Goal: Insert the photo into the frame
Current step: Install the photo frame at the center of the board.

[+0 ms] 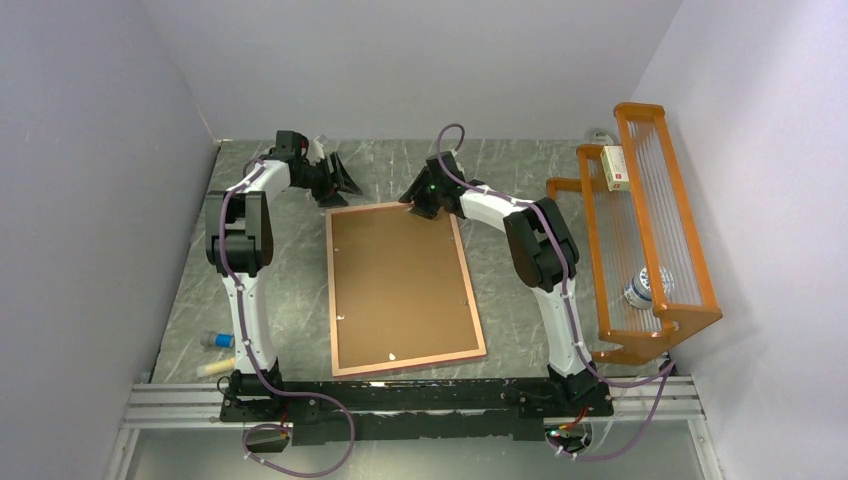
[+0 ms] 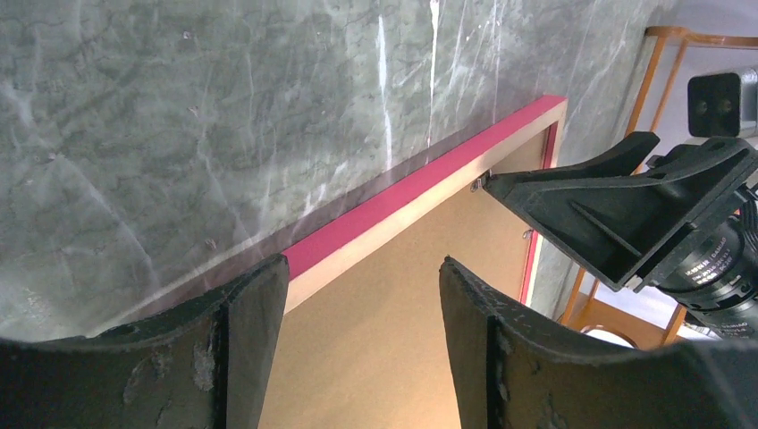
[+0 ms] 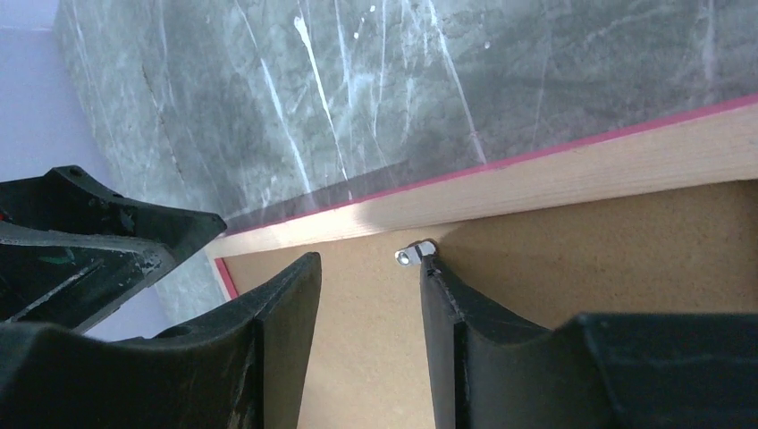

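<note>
Top external view: we see frame (image 1: 330,290) back-up on table (image 1: 290,290), backing board (image 1: 400,285) inside. Left gripper (image 1: 345,183) wide apart, empty, beyond frame's far-left corner. Right gripper (image 1: 420,205) partly spread, gripping nothing, at frame's far edge, fingertip (image 3: 438,273) touching metal tab (image 3: 413,254). Box (image 1: 614,167) right of frame: label unreadable.

Overhead; wrist views close over frame (image 2: 420,186)

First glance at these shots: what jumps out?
The frame lies face down mid-table, brown backing board up, pink edge showing. Both claws hang open at its far edge, the left claw near the left corner, the right claw by a small metal tab. An orange wire rack stands on the right.
</note>
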Controlling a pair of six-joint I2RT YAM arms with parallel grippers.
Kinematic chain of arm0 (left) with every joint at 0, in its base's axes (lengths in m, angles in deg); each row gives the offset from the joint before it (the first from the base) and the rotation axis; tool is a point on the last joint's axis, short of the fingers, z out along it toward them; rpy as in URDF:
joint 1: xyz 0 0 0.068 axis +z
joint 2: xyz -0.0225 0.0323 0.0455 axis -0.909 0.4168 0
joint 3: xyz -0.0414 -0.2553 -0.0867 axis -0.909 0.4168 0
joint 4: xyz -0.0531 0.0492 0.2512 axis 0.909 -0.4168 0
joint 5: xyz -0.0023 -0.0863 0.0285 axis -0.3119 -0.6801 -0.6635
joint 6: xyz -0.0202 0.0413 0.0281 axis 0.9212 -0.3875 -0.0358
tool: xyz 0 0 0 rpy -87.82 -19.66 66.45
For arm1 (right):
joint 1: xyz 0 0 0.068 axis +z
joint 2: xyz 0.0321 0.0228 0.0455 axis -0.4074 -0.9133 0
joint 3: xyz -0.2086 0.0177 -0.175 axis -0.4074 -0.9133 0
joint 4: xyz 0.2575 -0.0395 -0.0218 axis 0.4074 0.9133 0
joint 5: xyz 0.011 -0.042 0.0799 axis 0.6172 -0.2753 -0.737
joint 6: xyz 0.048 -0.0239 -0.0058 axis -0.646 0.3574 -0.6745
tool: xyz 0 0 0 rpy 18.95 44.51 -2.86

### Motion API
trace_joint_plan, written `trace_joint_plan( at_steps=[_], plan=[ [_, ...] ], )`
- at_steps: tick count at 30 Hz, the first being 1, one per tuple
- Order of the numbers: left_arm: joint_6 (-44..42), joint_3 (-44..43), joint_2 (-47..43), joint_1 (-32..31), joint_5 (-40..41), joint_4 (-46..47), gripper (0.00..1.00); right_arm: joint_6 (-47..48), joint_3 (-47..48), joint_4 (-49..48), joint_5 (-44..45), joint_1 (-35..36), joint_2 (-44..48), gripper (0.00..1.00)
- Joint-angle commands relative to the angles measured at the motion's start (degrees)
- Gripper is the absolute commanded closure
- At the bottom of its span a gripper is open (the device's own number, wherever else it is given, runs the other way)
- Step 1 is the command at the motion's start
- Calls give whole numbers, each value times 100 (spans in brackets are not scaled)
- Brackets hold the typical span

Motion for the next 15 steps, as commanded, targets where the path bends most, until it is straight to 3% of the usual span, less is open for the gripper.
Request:
trace_joint_plan(
  at_steps=[1,15],
  plan=[
    [-133,-180,76,-39,-186,-33,32,108,164,-260,-67,-44,-228,52],
    [-129,-329,130,-39,-150,-172,32,137,334,-548,-670,-109,-432,55]
  ],
)
